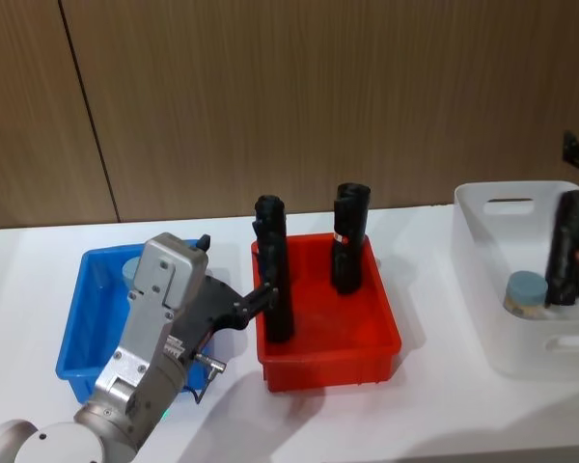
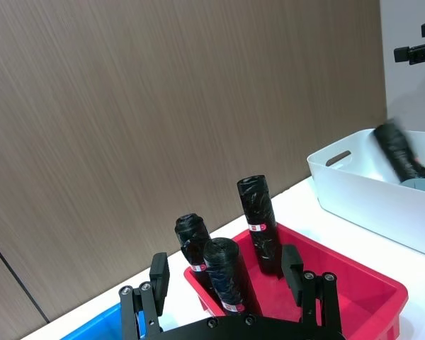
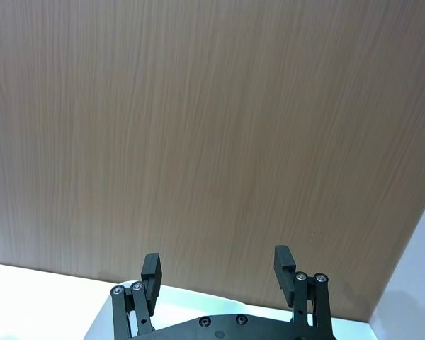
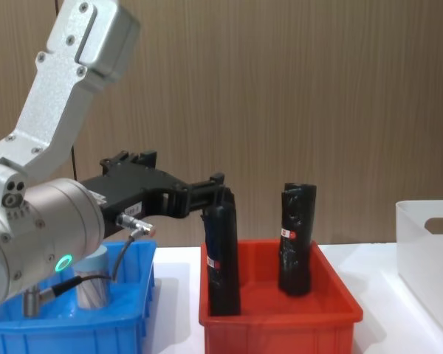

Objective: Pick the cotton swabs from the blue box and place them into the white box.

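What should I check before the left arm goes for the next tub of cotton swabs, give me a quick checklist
1. Left gripper open and empty: ok, jaws apart with nothing between them.
2. A cotton swabs tub left in the blue box: ok, one stands there.
3. Left gripper over the blue box: not ok, its fingers reach toward the red bin and its black rolls.
4. White box has room: ok, it holds one swab tub and a black roll.
5. Right gripper out of the way: cannot tell, it faces the wall, far from the blue box.

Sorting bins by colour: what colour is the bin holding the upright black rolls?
Bright red bin, clearest in the head view.
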Robot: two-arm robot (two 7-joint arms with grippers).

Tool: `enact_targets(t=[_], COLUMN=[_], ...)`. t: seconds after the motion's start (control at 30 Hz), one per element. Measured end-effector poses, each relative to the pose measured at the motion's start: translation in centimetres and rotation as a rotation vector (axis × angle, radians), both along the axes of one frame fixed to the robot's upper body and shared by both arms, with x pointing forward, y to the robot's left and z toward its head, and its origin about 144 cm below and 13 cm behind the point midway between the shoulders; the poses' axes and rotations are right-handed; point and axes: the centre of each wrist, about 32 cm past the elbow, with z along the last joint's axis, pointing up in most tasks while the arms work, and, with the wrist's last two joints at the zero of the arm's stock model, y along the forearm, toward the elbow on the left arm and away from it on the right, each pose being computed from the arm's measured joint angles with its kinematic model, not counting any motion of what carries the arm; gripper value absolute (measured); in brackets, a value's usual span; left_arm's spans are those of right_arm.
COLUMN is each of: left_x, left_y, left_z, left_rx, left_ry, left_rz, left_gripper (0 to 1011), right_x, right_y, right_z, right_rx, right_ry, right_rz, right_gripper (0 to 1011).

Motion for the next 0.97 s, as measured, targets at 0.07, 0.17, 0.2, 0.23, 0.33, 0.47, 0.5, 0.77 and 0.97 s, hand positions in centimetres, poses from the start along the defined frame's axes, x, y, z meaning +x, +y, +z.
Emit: enact_targets(t=[0.07,0.17,0.2,0.23,0.33,0.47,0.5,0.77,0.97], left_x=[0.00,0.00,0.00,0.00,0.00,0.00,0.00,0.00,0.00], left_y=[0.00,0.00,0.00,0.00,0.00,0.00,0.00,0.00,0.00], left_z=[0.00,0.00,0.00,0.00,0.00,0.00,0.00,0.00,0.00], left_rx=[0.000,0.000,0.000,0.000,0.000,0.000,0.000,0.000,0.000], left_ry=[0.000,0.000,0.000,0.000,0.000,0.000,0.000,0.000,0.000], left_rz=[0.000,0.000,0.000,0.000,0.000,0.000,0.000,0.000,0.000], left_gripper=[1004,1004,1004,1004,1004,1004,1004,1004,1004], right_x=[0.00,-0.02,-0.04,-0.05,-0.07,-0.11,-0.12,-0.15,-0.18], right_y=[-0.04,-0.12,-0.14,-0.15,-0.18,-0.22,-0.23,-0.25,-0.28], right_z=[0.00,0.01,-0.01,-0.01,-0.02,-0.03,-0.04,-0.04,-0.03], right_rx=[0.000,0.001,0.001,0.001,0.001,0.002,0.002,0.003,0.003], right_ry=[-0.001,-0.004,-0.005,-0.005,-0.006,-0.007,-0.008,-0.009,-0.010], right_rz=[-0.001,-0.001,-0.001,-0.001,0.000,0.001,0.002,0.003,0.003], right_gripper=[1002,1002,1002,1002,1002,1002,1002,1002,1002])
